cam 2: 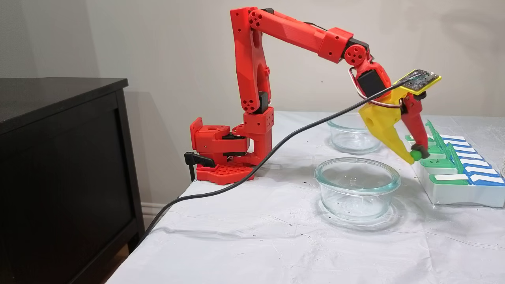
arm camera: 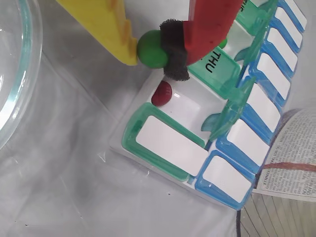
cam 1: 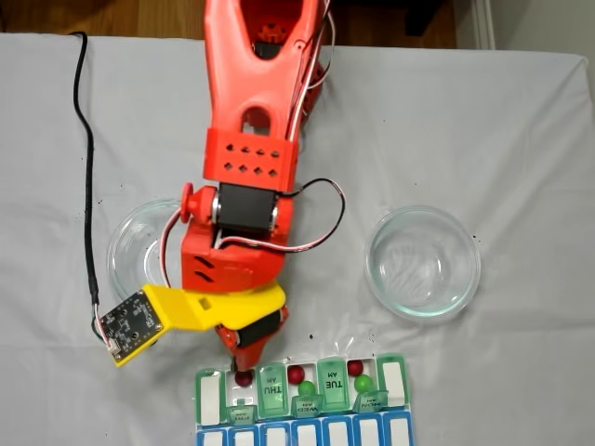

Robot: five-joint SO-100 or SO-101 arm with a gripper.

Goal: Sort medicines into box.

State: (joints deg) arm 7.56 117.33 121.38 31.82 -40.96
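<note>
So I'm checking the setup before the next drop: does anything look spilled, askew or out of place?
Nothing looks spilled. The pincer holds a green ball above the pill organizer; a dark red ball sits in an open compartment. One oddity: printed paper lies tucked beside the organizer's blue row.

Three red balls and three green balls are visible, one green pinched above the box. Two glass dishes sit on the surface.
</note>
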